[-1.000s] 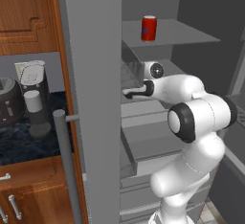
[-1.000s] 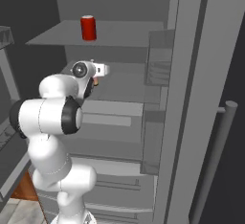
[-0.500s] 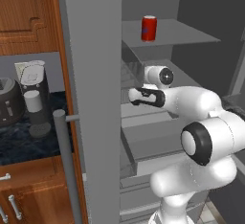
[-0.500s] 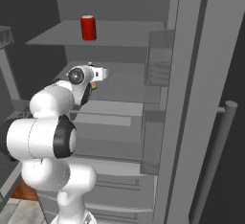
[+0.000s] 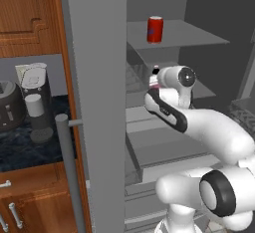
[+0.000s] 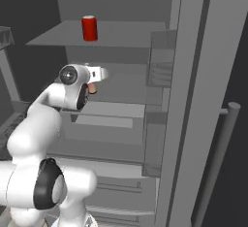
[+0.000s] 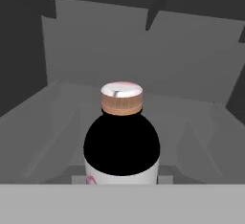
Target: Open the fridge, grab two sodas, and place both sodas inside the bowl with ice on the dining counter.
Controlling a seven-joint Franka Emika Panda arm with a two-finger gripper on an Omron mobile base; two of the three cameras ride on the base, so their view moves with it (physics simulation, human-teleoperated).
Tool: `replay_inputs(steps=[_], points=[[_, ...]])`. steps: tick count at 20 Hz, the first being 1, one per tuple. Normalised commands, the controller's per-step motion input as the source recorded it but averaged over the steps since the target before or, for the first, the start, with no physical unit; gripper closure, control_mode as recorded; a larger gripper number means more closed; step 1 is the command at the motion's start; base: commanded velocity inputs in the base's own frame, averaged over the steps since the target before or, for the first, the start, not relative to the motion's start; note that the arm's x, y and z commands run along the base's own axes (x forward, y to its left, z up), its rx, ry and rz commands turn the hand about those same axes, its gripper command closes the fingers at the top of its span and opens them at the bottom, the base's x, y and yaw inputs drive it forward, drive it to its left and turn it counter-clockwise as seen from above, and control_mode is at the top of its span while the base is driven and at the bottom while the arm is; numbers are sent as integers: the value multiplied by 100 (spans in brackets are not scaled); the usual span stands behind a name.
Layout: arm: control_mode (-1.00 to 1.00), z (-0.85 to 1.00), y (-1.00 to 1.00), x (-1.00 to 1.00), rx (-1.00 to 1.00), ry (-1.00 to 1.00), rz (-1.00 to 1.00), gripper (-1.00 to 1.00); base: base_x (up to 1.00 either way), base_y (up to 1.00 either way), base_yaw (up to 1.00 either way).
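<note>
The fridge (image 5: 94, 102) (image 6: 189, 100) stands with its doors swung open. One soda, a red can (image 5: 155, 29) (image 6: 89, 28), stands upright on the upper shelf. My gripper (image 5: 155, 80) (image 6: 93, 86) reaches in over the shelf below and is shut on the other soda, a slim bottle (image 7: 122, 144) with a black shoulder, a pale label and a coppery cap. That bottle sits upright and centred close in the hand view, with a bare shelf behind it. The bowl and the dining counter are out of view.
The left door and its bar handle (image 5: 69, 167) stand close on my left, and the right door with its clear bins (image 6: 162, 58) and handle (image 6: 218, 163) on my right. A coffee machine (image 5: 35, 97) and a toaster (image 5: 7, 105) sit on the dark wall counter under wooden cabinets.
The hand has lifted and drawn back toward me with the bottle in it, and the elbow has swung down to the right. The red can has stayed put.
</note>
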Motion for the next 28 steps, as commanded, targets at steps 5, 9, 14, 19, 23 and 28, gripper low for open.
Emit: replay_inputs(steps=[5,9,14,19,23,28], points=[[-100,24,-22,-93,-10,7,2,100,0,0,0],[-100,37,-8,-100,-3,1,2,100,0,0,0],[-100,24,-6,-100,-2,0,2,100,0,0,0],[-100,9,0,-100,-3,1,1,100,0,0,0],[-100,17,1,-92,-6,6,0,100,0,0,0],[-100,2,-4,-60,-7,8,1,100,0,0,0]])
